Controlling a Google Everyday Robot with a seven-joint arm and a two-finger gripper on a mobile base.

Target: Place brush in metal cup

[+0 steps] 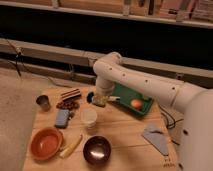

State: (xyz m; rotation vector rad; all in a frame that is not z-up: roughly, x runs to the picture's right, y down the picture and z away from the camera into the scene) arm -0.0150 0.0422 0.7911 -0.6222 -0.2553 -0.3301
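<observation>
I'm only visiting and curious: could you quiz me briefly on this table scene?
1. True or false: the small shiny grey steel cup stands near the wooden table's left edge, apart from the robot's gripper, which hangs by the green tray's left end.
2. What lies in that tray? A) an orange ball B) a spoon C) a fork
3. Fill in: the cup nearest the gripper is ____.
Key: 1 true; 2 A; 3 white.

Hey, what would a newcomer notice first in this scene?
The big white arm arches in from the right, its gripper well above the table. Then the orange bowl at front left and the green tray next to the gripper. The metal cup stands at the left edge.
</observation>
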